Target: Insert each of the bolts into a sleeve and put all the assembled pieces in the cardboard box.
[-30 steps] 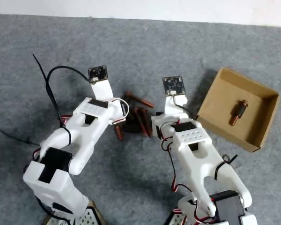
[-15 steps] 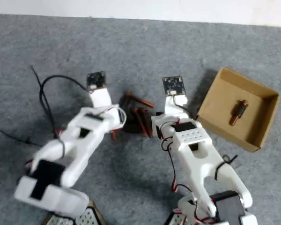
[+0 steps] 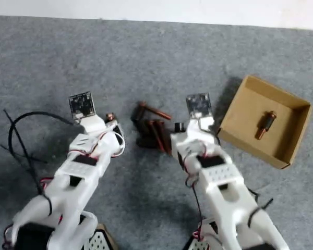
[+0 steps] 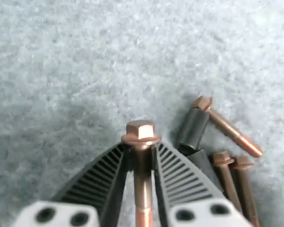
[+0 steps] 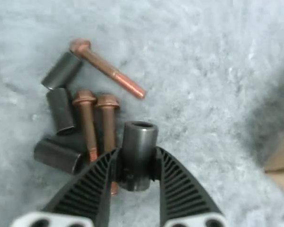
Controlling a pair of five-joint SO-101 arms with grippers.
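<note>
My left gripper (image 4: pixel 141 152) is shut on a copper bolt (image 4: pixel 140 133), head pointing away from the wrist, held left of the pile (image 3: pixel 151 129) above the carpet. In the high view this bolt (image 3: pixel 109 116) shows at the left arm's tip. My right gripper (image 5: pixel 137 158) is shut on a dark sleeve (image 5: pixel 139 146), open end outward, just above the pile's right side. On the carpet lie loose bolts (image 5: pixel 85 118) and sleeves (image 5: pixel 61 109). The cardboard box (image 3: pixel 295 130) at the right holds one assembled piece (image 3: pixel 266 124).
Grey carpet covers the table. A slanted bolt (image 3: pixel 155 110) lies at the pile's far side. The box's near corner (image 5: pixel 281 163) sits close to the right gripper. Black cables (image 3: pixel 21 130) loop left of the left arm. A white wall edge runs along the back.
The left arm has drawn back to the left, away from the pile, carrying the bolt. The right arm has shifted slightly, with its sleeve now showing beside its tip.
</note>
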